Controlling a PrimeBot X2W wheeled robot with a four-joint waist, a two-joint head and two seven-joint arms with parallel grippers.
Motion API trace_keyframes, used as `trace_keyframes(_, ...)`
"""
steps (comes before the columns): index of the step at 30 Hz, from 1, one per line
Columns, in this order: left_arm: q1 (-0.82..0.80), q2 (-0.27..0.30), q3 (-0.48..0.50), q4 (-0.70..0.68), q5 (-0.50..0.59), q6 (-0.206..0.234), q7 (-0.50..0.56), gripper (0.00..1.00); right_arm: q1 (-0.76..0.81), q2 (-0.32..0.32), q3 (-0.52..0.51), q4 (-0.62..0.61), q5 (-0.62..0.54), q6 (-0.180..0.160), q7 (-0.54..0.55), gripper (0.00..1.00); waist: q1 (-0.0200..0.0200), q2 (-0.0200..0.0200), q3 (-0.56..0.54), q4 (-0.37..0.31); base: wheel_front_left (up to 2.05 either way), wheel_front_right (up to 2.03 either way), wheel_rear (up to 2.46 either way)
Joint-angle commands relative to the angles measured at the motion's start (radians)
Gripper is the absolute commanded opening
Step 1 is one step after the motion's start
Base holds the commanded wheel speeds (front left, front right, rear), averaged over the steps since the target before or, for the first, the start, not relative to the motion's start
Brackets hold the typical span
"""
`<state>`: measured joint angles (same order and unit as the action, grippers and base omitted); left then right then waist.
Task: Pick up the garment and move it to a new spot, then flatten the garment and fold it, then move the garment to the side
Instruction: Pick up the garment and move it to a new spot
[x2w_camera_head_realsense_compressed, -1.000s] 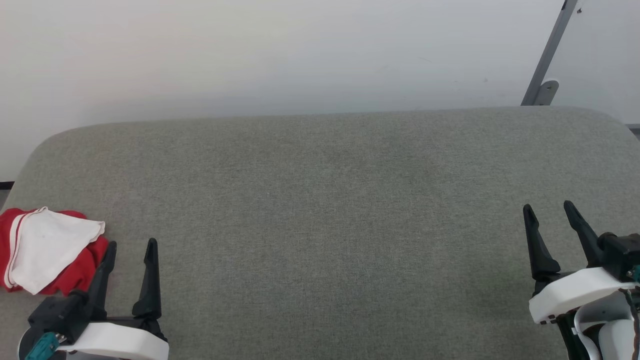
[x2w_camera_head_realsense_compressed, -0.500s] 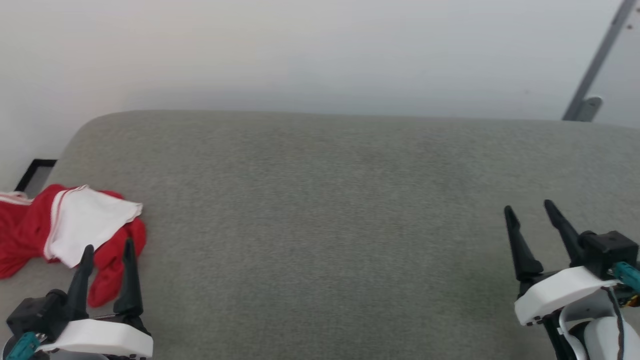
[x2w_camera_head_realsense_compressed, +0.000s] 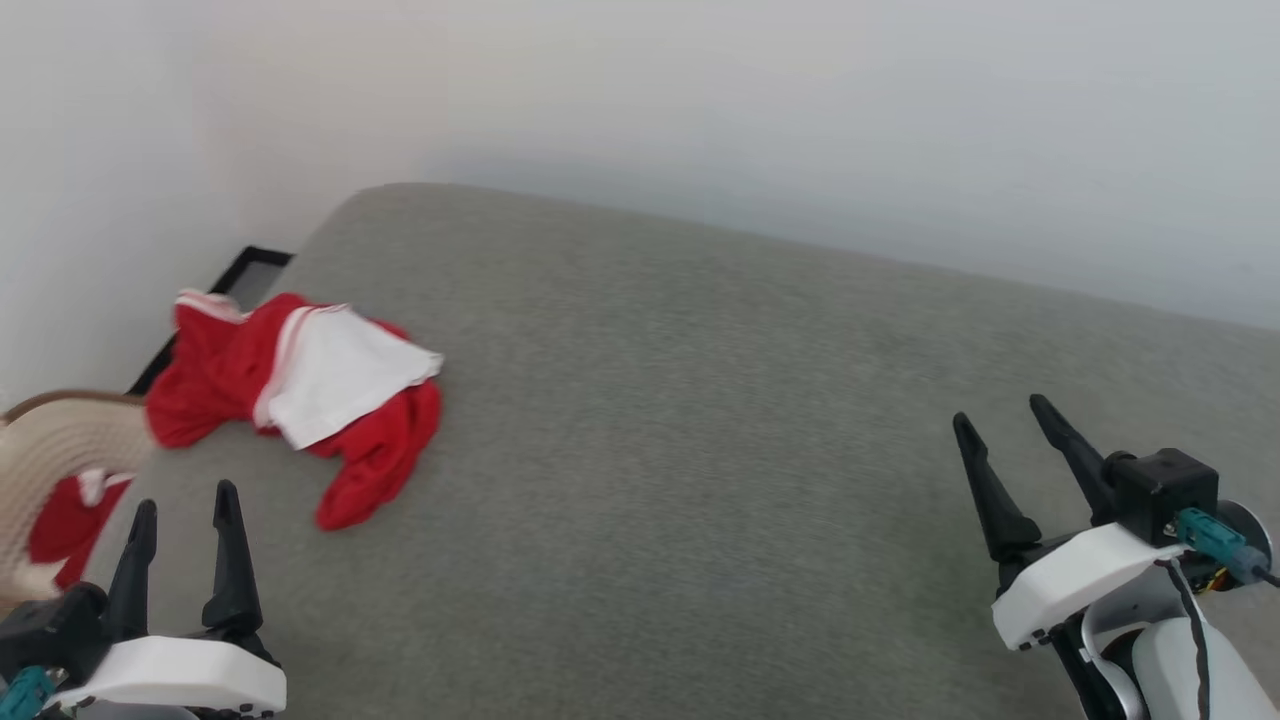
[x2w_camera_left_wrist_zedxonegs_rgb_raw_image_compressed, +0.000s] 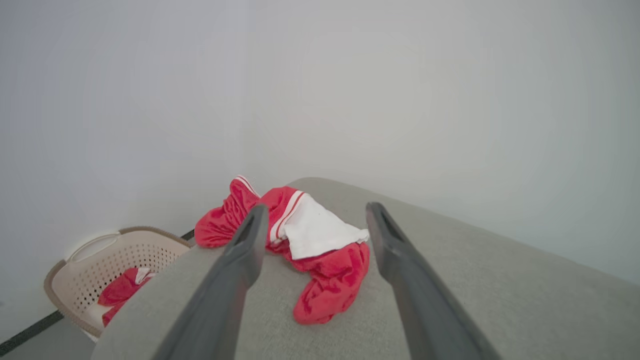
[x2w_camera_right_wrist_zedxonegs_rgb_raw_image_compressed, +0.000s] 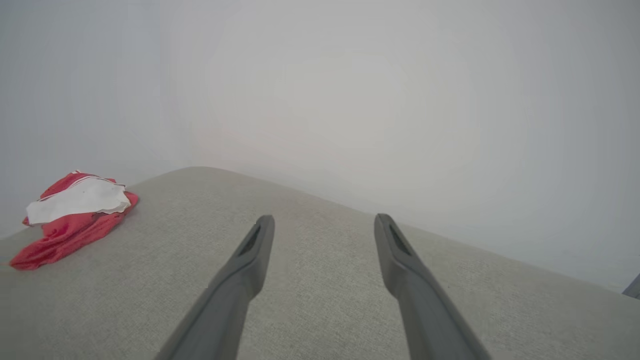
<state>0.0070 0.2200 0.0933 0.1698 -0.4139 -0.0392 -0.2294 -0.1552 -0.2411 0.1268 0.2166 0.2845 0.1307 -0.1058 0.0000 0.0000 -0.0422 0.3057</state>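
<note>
**Position of the work.** The garment lies crumpled at the far left corner of the grey fabric-covered desk. A white sleeve panel is uppermost on the red body. One red lobe trails toward the near side, and another part reaches the desk's left edge. A pale perforated basket stands beside that edge, below desk level, with some red cloth in it. Whether that cloth is a separate piece cannot be settled from these views.

**State of the tools.** The left tool hangs near the garment with its jaws spread wide and nothing between them. In the left wrist view its fingers frame the heap without touching it. The right tool is also wide open and empty, well apart from the garment, over bare desk on the right.

**Step in hand.** Judged to be the approach to the first pick-up; no grasp has been made.

**Next move.** The left tool should advance and descend onto a raised fold, preferably the near red lobe. It should close on enough layers to hold, then lift the garment clear of the edge toward the open middle.
</note>
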Motion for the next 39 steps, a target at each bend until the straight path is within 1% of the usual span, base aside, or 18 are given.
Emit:
trace_keyframes(1, 0.011, 0.001, 0.001, -0.004, -0.001, 0.004, -0.001, 1.0, -0.008, 0.0, 0.001, 0.003, 0.006, 0.0, 0.0, 1.0, 0.0, 0.0, -0.006, 0.037, 0.0, 0.0, 0.0)
trace_keyframes(4, 0.015, -0.001, 0.004, -0.007, -0.007, 0.01, -0.001, 1.0, -0.011, 0.004, 0.01, 0.007, 0.007, 0.0, -0.003, 1.0, 0.0, 0.0, -0.01, 0.072, 0.0, 0.0, 0.0)
trace_keyframes(8, 0.02, -0.007, 0.009, -0.014, -0.021, 0.013, 0.002, 1.0, -0.013, 0.008, 0.014, 0.016, 0.002, 0.0, -0.008, 1.0, 0.0, 0.0, -0.011, 0.101, 0.0, 0.0, 0.0)
trace_keyframes(14, 0.013, -0.006, 0.011, -0.015, -0.031, 0.018, 0.003, 1.0, -0.011, 0.015, 0.014, 0.023, 0.004, 0.0, -0.011, 1.0, 0.0, 0.0, -0.002, 0.108, 0.0, 0.0, 0.0)
trace_keyframes(19, -0.043, 0.005, 0.004, 0.015, -0.049, -0.003, 0.006, 1.0, -0.008, 0.013, -0.014, 0.023, -0.001, 0.0, -0.015, 1.0, 0.0, 0.0, 0.012, 0.101, 0.0, 0.0, 0.0)
trace_keyframes(24, -0.139, 0.03, -0.01, 0.074, -0.049, -0.021, 0.017, 1.0, -0.007, 0.021, -0.037, 0.013, -0.007, 0.0, -0.013, 1.0, 0.0, 0.0, 0.032, 0.072, 0.0, 0.0, 0.0)
trace_keyframes(30, -0.283, 0.072, -0.019, 0.18, -0.057, -0.043, 0.027, 1.0, -0.032, 0.011, -0.038, -0.019, -0.019, 0.0, 0.006, 1.0, 0.0, 0.0, 0.089, 0.01, 0.0, 0.0, 0.0)
trace_keyframes(34, -0.394, 0.099, -0.027, 0.282, -0.074, -0.06, 0.042, 1.0, -0.047, 0.003, -0.049, -0.05, -0.025, 0.0, 0.014, 1.0, 0.0, 0.0, 0.143, -0.033, 0.0, 0.0, 0.0)
trace_keyframes(39, -0.538, 0.151, -0.038, 0.46, -0.1, -0.076, 0.07, 1.0, -0.074, -0.008, -0.049, -0.083, -0.03, 0.0, 0.027, 1.0, 0.0, 0.0, 0.223, -0.087, 0.0, 0.0, 0.0)
